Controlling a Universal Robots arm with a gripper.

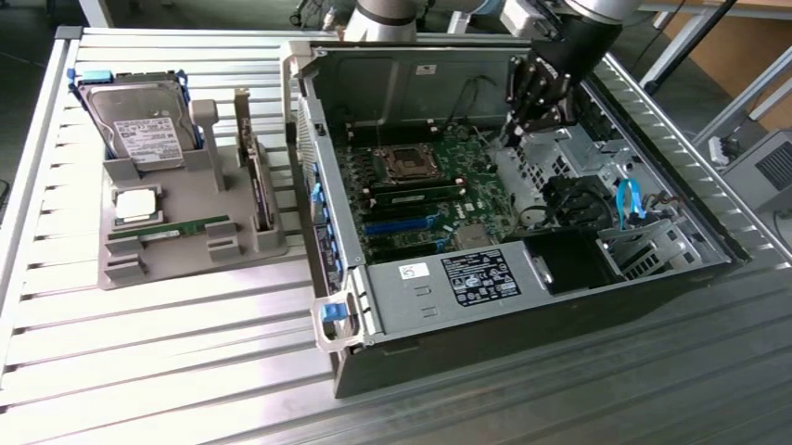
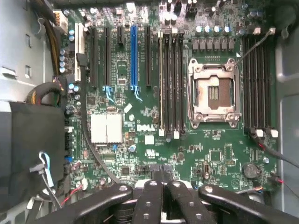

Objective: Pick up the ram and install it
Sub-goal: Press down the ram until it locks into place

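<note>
The gripper (image 1: 535, 116) hangs over the open computer case (image 1: 520, 306), fingers together on nothing, while the ram (image 1: 170, 231) lies in its grey holder (image 1: 185, 255) (untouched).

In the exterior view the arm (image 1: 495, 11) is cut off by the top edge, so only its lower links show. The hard drive (image 1: 139, 116) at upper left has a label whose print is too small to read. The ram (image 1: 167, 230) lies partly sunk in the grey holder (image 1: 185, 255), its chips too small to tell. In the wrist view the gripper (image 2: 162, 196) is cut off by the bottom edge, and the black box at lower left hides the board beneath.
</note>
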